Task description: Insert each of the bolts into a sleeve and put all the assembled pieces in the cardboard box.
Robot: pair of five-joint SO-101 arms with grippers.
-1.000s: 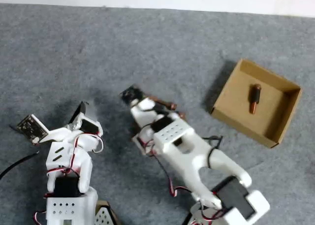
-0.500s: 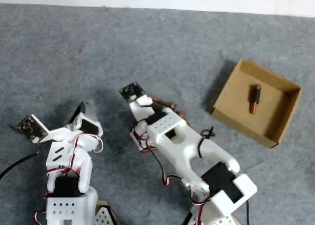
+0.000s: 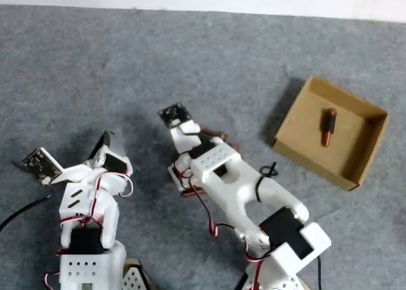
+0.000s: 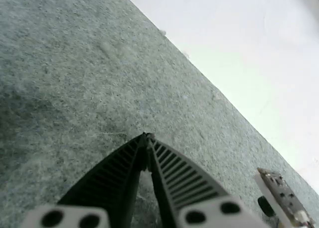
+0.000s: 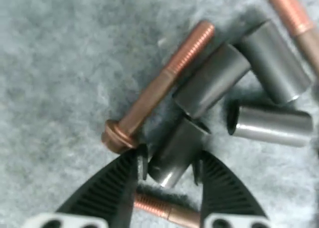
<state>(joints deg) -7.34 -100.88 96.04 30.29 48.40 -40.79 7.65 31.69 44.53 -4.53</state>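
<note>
Left of the cardboard box (image 3: pixel 288 147) in the high view, well apart from it: a loose pile of parts on the fuzzy grey mat (image 3: pixel 95 61). The right gripper (image 5: pixel 169 163) is down on the pile. Its ribbed black fingers (image 5: pixel 122 188) straddle a smooth grey metal sleeve (image 5: pixel 179 140), a short open tube, one finger each side. A copper bolt (image 5: pixel 159 86) with flanged head and threaded tip lies just beside that sleeve. Three more sleeves (image 5: pixel 212 81) are clustered next to it. Inside the box: one assembled piece (image 3: pixel 328 126), dark sleeve over a copper shank. The left gripper (image 4: pixel 147 140) is farther left of the box, tips pressed together over bare mat. Versus a second ago: right arm re-posed, wrist end slightly nearer the box. Left arm and box contents unchanged.
</note>
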